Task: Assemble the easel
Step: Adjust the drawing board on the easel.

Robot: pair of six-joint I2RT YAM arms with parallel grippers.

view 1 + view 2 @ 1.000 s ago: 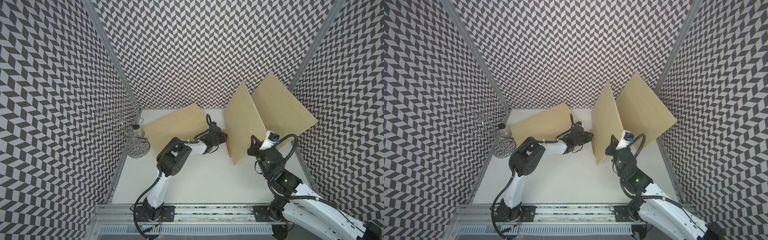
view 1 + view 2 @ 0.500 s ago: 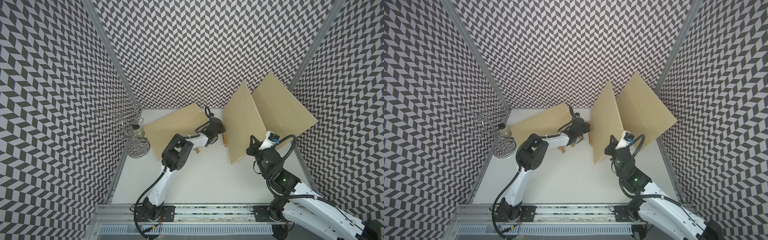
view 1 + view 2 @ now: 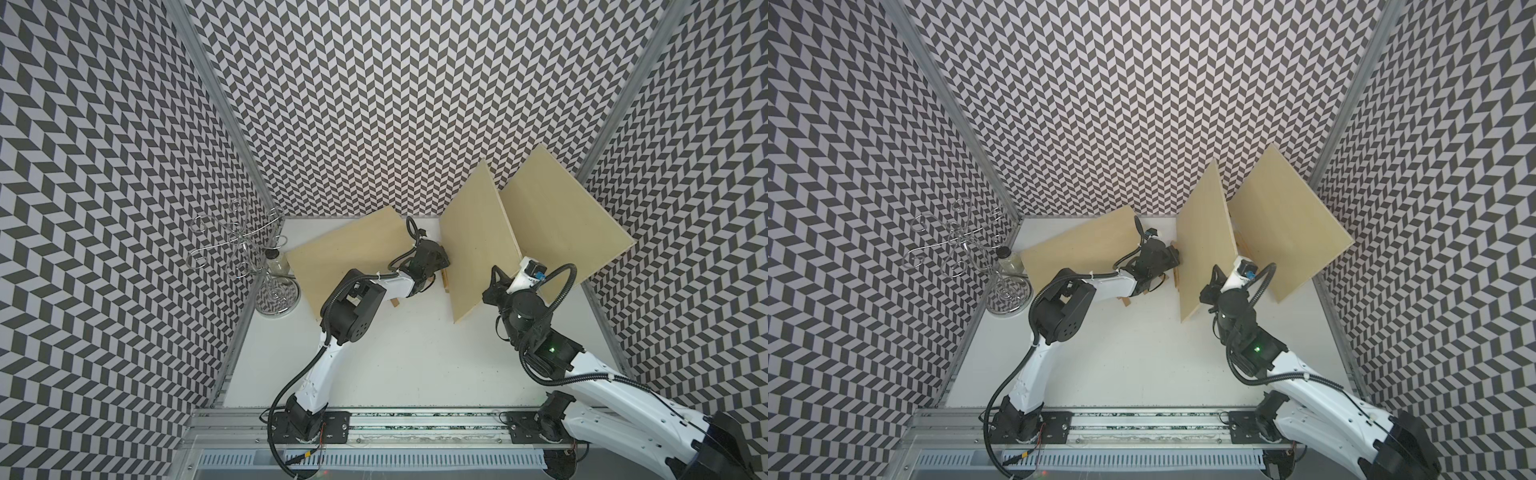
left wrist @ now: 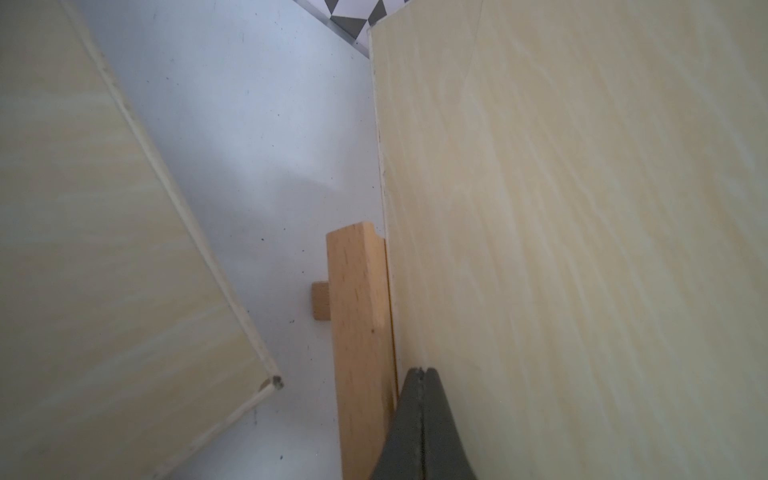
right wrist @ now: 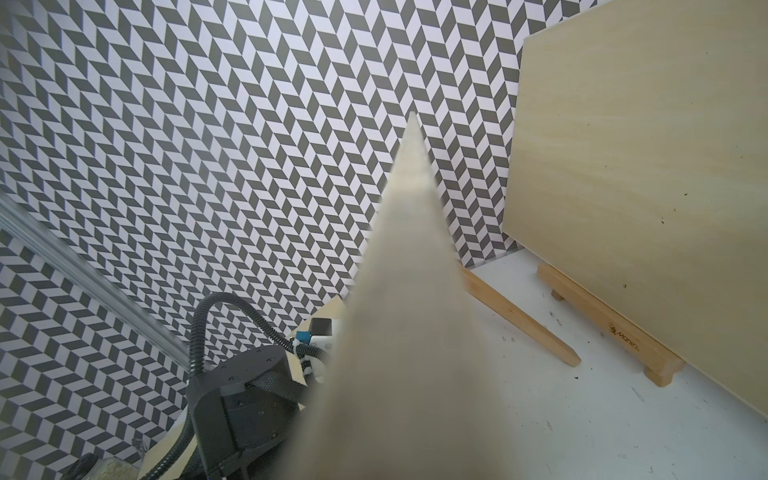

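Three pale plywood boards are in both top views. The left board (image 3: 349,249) leans low at the back left. The middle board (image 3: 478,249) stands on edge, and my right gripper (image 3: 496,280) is shut on its near edge; in the right wrist view the blurred board (image 5: 411,332) hides the jaws. The right board (image 3: 561,232) rests on a wooden easel base (image 5: 606,328). My left gripper (image 4: 420,370) is shut on nothing, its tips against the middle board's face beside a wooden easel bar (image 4: 357,332). That bar (image 3: 445,281) lies at the board's foot.
A wire rack (image 3: 241,241) on a round base (image 3: 276,297) and a small jar (image 3: 277,264) stand at the far left. Another wooden piece (image 3: 395,302) pokes out under my left arm. Patterned walls close in on three sides.
My left gripper has closed and moved a little toward the back wall. The wooden bar by the middle board has shifted with it. The right arm keeps holding the board.
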